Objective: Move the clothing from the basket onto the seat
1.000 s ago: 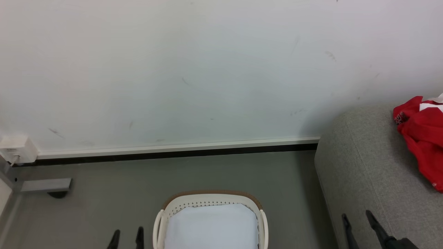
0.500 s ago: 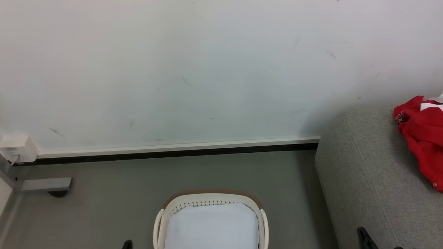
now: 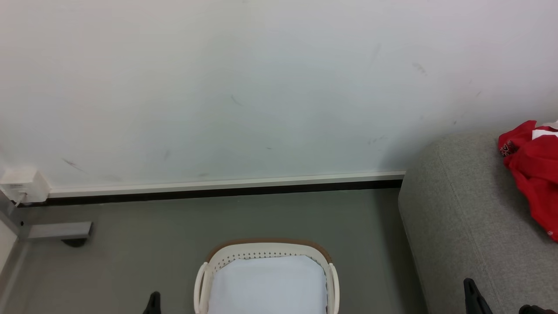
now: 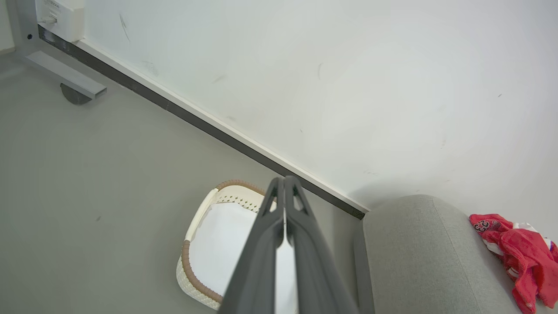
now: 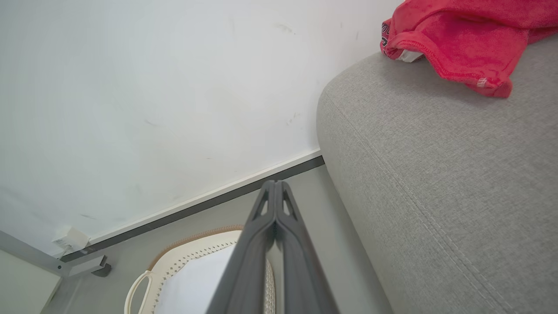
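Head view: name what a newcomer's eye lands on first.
The bright red jersey stands out first, crumpled on the grey sofa at the right edge. Next comes the cream basket on the floor, bottom centre, holding a flat white pad.

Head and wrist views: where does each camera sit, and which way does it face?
Head view: on the head, facing forward and down at wall, floor, basket, sofa; left gripper and right gripper tips at bottom.
Left wrist view: on that wrist, looking along shut fingers toward the basket.
Right wrist view: on that wrist, looking along shut fingers beside the sofa.
Both wrist views share basket, sofa and the red jersey on it.
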`<state>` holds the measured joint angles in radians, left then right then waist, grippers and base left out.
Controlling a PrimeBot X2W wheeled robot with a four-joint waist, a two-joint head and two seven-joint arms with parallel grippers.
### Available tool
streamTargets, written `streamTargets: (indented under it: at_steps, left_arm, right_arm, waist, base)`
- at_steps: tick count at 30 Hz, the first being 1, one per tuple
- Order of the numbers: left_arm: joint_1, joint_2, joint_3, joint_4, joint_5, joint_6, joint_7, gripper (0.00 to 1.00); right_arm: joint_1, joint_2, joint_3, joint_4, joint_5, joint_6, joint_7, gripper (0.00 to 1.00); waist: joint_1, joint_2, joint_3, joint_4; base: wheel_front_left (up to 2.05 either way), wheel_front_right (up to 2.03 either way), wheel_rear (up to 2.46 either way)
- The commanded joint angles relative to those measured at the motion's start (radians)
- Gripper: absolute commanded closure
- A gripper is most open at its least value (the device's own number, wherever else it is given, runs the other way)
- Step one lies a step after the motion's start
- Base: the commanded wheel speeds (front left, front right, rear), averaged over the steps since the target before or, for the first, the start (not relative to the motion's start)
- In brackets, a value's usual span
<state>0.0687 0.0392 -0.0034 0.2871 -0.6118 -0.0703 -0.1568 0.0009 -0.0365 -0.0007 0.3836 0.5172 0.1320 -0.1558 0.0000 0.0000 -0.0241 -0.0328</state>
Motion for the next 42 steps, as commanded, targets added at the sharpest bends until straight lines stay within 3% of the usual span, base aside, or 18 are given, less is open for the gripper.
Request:
streamTargets:
  at_steps: [1,42]
  left_arm:
    - [-0.027,0.005,0.009,-0.016,-0.044,-0.006,0.008,1.00]
    - [-0.108,0.010,0.066,-0.032,-0.533,-0.035,0.143,1.00]
  right_arm:
    - [-0.032,-0.008,-0.007,-0.022,0.044,0.000,0.007,1.00]
    - [-0.074,-0.013,-0.062,-0.085,0.580,-0.001,0.142,1.00]
  waist:
    - [0.0000,0.0000,0.000,0.001]
    - [0.0000,0.0000,0.011,0.013]
  base:
    - [0.00,0.00,0.00]
    - [0.00,0.00,0.00]
